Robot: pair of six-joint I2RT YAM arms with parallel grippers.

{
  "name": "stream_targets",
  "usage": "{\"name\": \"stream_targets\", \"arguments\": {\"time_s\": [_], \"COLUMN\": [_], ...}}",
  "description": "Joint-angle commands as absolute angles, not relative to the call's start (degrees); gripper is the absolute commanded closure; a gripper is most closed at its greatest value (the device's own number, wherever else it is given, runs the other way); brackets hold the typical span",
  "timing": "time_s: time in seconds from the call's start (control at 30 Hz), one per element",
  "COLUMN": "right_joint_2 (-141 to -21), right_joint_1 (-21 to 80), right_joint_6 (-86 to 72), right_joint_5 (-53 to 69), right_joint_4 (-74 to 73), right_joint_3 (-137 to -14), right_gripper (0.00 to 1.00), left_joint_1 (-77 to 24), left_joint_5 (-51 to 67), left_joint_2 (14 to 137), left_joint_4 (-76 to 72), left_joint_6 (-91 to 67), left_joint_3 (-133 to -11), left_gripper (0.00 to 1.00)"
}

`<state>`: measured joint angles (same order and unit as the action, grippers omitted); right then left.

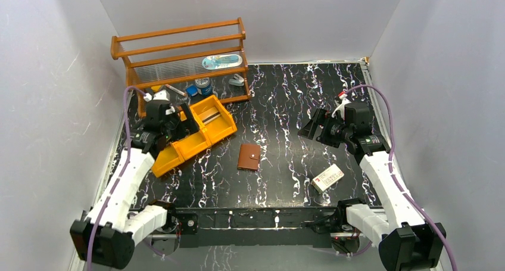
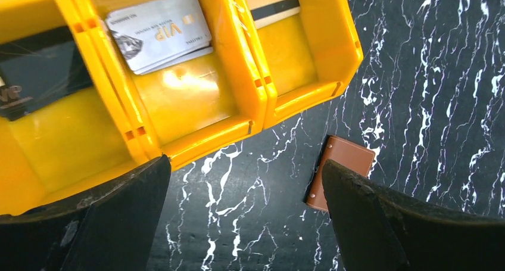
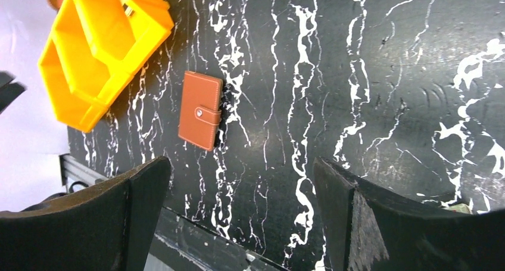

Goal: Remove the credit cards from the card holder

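The brown card holder (image 1: 249,156) lies flat on the black marbled table with its snap tab fastened. It also shows in the left wrist view (image 2: 342,170) and the right wrist view (image 3: 200,110). Its inside is hidden. A silver-grey credit card (image 2: 158,30) lies in the middle compartment of the orange tray (image 2: 202,143). A dark card (image 2: 36,80) lies in the compartment beside it. My left gripper (image 1: 186,121) hovers open over the tray's near edge, left of the holder, with nothing between its fingers (image 2: 245,164). My right gripper (image 1: 314,125) hangs open and empty to the holder's right (image 3: 241,161).
The orange tray (image 1: 164,164) sits at the left, in front of a wooden rack (image 1: 178,50) holding bottles and small items. A white box with a red label (image 1: 328,177) lies near the right arm. White walls close in both sides, and a metal rail (image 1: 256,217) runs along the near edge.
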<state>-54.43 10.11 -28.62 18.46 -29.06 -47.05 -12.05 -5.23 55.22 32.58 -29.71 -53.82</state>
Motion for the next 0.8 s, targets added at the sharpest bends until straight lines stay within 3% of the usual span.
{"name": "stream_targets", "arguments": {"time_s": [0.0,0.47,0.77], "right_joint_2": [-54.0,-51.96,-50.14], "right_joint_1": [9.51,9.23,9.12], "right_joint_6": [-29.85,-30.54,-29.29], "right_joint_5": [24.42,27.36,25.65], "right_joint_4": [-25.07,-25.0,-26.45], "right_joint_3": [-46.7,-45.28,-44.0], "right_gripper": [0.02,0.02,0.02], "left_joint_1": [-11.4,-8.7,-8.39], "left_joint_5": [-1.07,4.56,13.62], "left_joint_2": [61.65,89.88,98.49], "left_joint_4": [29.73,15.36,14.87], "left_joint_6": [-32.64,-34.22,-29.13], "left_joint_3": [-57.02,-65.79,-69.95], "left_gripper": [0.02,0.02,0.13]}}
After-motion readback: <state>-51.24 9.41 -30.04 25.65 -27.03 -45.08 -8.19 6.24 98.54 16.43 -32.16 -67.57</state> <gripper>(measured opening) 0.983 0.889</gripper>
